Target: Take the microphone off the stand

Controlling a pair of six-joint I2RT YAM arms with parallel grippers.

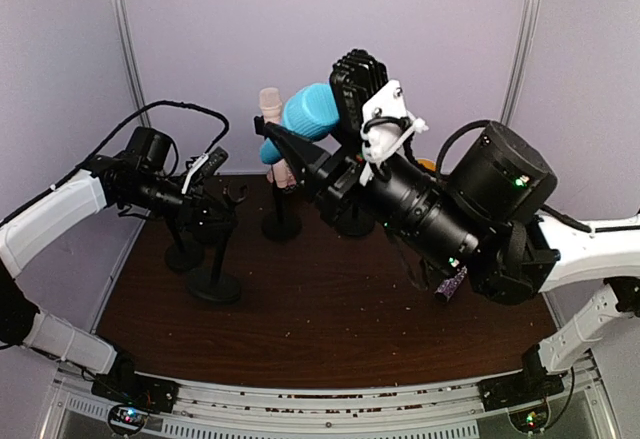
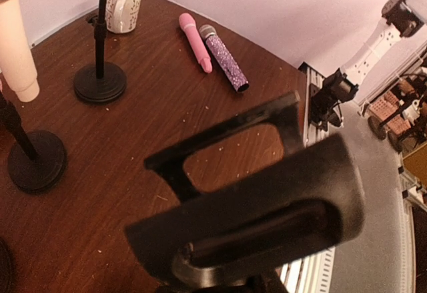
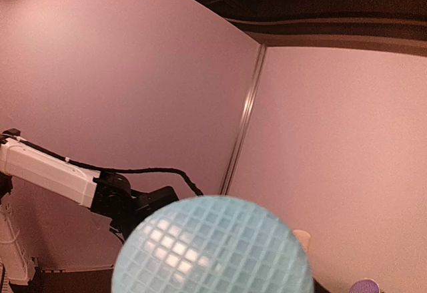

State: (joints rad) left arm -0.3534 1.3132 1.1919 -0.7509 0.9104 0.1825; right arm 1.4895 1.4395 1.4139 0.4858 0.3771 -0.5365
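The blue microphone [image 1: 308,111] hangs high in the air, clear of every stand, with my right gripper [image 1: 285,146] shut on its handle. Its blue mesh head [image 3: 212,253] fills the bottom of the right wrist view and hides the fingers there. My left gripper [image 1: 205,206] is shut on the top of a black stand [image 1: 213,281] at the left of the table. That stand's empty black clip [image 2: 267,199] looms blurred in the left wrist view.
A cream microphone [image 1: 271,109] sits in another stand [image 1: 282,225] at the back. More black stand bases [image 2: 100,81] [image 2: 37,161] are nearby. A pink microphone [image 2: 195,41], a purple glitter microphone [image 2: 225,58] and a mug [image 2: 124,6] lie on the brown table [image 1: 330,319].
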